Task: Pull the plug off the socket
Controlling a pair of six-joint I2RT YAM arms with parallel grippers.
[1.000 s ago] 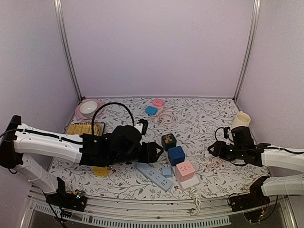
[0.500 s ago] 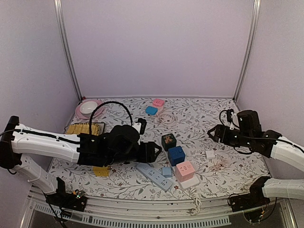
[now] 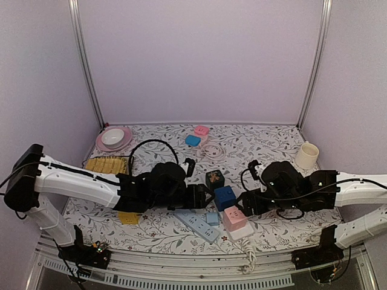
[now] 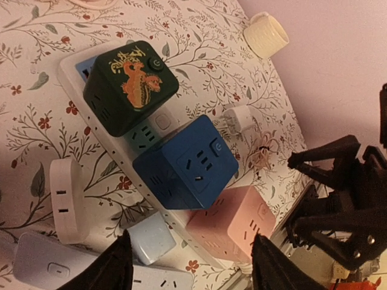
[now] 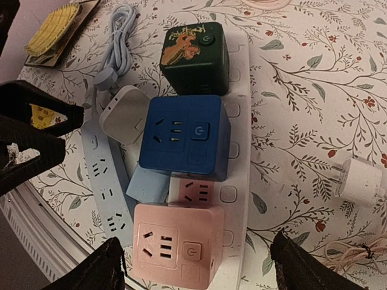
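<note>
A white power strip (image 3: 240,231) lies near the table's front with three cube plugs on it: dark green (image 3: 214,179), blue (image 3: 224,197) and pink (image 3: 235,217). In the right wrist view the strip (image 5: 237,181) carries the green (image 5: 195,57), blue (image 5: 181,133) and pink (image 5: 178,241) cubes. My right gripper (image 5: 196,272) is open, above the pink cube. My left gripper (image 4: 190,269) is open, with the blue (image 4: 184,163) and pink (image 4: 233,223) cubes just ahead of it. In the top view the left gripper (image 3: 202,196) and right gripper (image 3: 245,202) flank the cubes.
A light blue power strip (image 3: 196,223), a small light blue adapter (image 5: 148,184) and a white adapter (image 5: 124,112) lie left of the strip. A loose white charger (image 5: 360,181) lies to the right. A cup (image 3: 306,155), a pink plate (image 3: 113,139) and a yellow item (image 3: 109,164) stand further off.
My right arm has swung in from the right side of the table to the cubes. My left gripper has moved a little right, closer to the cubes.
</note>
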